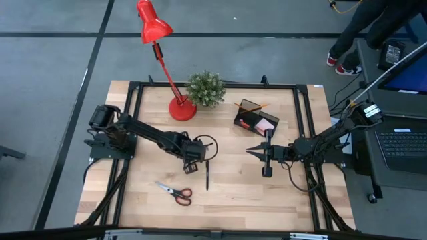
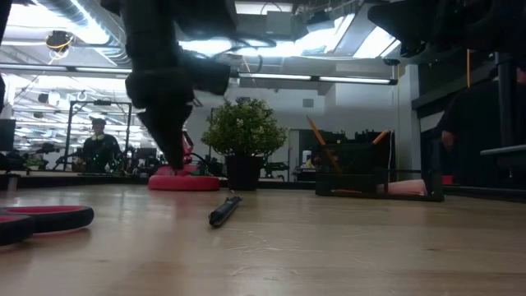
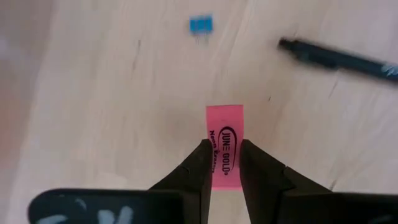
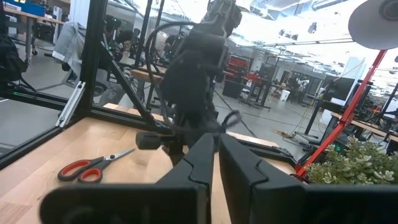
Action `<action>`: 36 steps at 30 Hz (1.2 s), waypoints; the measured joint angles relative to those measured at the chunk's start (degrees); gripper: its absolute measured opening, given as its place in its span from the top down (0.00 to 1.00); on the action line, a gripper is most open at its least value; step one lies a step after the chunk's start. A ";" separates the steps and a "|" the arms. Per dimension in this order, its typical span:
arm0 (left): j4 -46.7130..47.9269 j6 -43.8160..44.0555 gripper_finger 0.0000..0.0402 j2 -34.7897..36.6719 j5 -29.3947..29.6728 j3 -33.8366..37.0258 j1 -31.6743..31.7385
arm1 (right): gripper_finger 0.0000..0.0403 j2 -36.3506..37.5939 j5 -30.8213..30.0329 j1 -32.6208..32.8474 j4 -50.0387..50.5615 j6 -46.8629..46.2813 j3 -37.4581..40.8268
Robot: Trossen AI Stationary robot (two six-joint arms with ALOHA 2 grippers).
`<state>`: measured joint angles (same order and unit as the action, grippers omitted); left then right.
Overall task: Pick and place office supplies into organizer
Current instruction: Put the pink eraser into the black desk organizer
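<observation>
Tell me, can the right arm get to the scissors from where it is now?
Probably not easily. The scissors lie on the left half of the table, near the front edge, while the right gripper hangs near the middle. The left gripper, shut on a pink eraser, is much closer to them.

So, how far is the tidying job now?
Done: the organizer already holds orange pencils and a pink pad. In hand: the left gripper is shut on a pink eraser over the table. Left: the black pen and the scissors lie on the wood. The right gripper waits shut beside the organizer, holding nothing.
</observation>
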<state>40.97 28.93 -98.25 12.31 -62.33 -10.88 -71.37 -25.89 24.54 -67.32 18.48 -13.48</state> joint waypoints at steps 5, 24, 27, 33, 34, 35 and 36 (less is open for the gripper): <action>-2.77 -5.79 0.84 2.50 3.61 -0.02 -1.19 | 0.93 0.00 -0.02 0.02 -0.01 0.00 -0.02; -26.09 -27.03 0.84 10.00 4.82 3.83 1.11 | 0.93 0.00 0.00 0.12 -0.20 0.18 0.01; -31.24 -30.46 0.84 10.00 0.38 4.38 2.73 | 0.93 0.00 0.00 0.12 -0.19 0.20 0.01; -40.28 -33.64 0.84 10.00 -3.43 7.02 5.84 | 0.93 0.00 0.00 0.12 -0.16 0.11 0.01; -40.62 -33.62 0.84 9.94 -3.43 7.02 6.26 | 0.93 0.00 0.00 0.12 -0.18 0.13 0.01; -41.40 -33.52 0.84 9.67 -3.43 7.02 6.63 | 0.93 0.00 -0.01 0.12 -0.17 0.11 0.01; -42.09 -33.30 0.84 9.41 -3.43 7.03 6.97 | 0.93 0.00 -0.02 0.12 -0.16 0.05 0.01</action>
<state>-1.12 -4.37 -88.83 8.88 -55.29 -3.91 -71.37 -25.91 24.67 -67.48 18.53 -13.47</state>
